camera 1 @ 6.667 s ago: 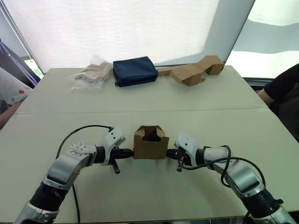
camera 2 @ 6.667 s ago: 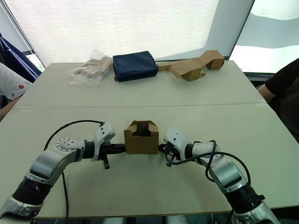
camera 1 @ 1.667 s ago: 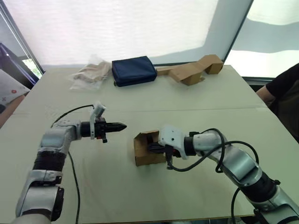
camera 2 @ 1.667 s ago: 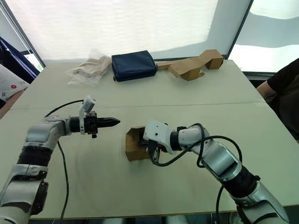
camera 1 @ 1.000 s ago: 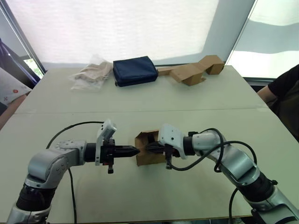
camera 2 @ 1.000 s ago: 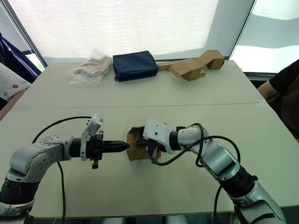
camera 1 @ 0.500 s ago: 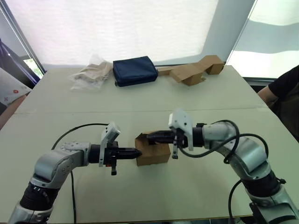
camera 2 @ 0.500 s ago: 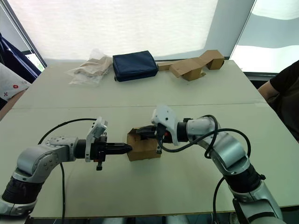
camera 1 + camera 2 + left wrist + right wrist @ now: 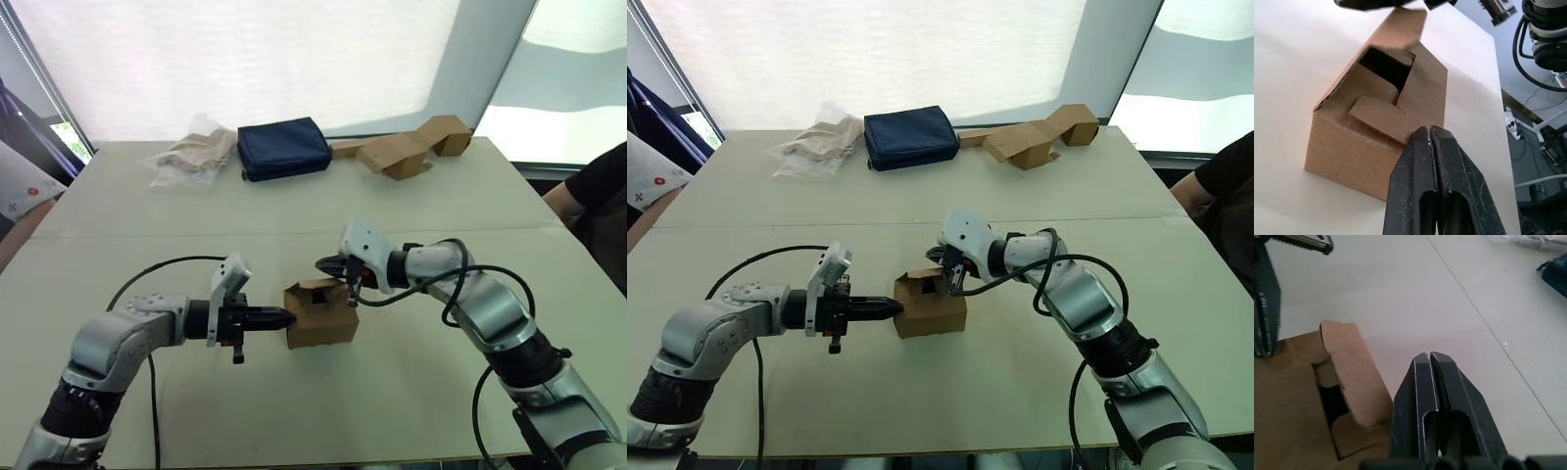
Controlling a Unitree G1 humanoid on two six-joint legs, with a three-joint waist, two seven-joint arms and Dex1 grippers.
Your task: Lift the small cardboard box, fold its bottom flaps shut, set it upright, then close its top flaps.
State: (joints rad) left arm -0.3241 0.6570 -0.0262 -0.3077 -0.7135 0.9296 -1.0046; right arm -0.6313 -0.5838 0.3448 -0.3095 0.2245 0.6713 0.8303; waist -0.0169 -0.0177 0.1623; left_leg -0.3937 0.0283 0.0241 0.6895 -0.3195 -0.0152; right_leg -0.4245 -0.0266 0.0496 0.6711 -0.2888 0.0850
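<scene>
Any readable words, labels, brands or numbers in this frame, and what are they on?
None can be read.
The small cardboard box is plain brown, unmarked.
The navy pouch and the folded cardboard piece at the far edge of the table show no print.
A small red mark on a person's white sleeve is too small to read.
</scene>
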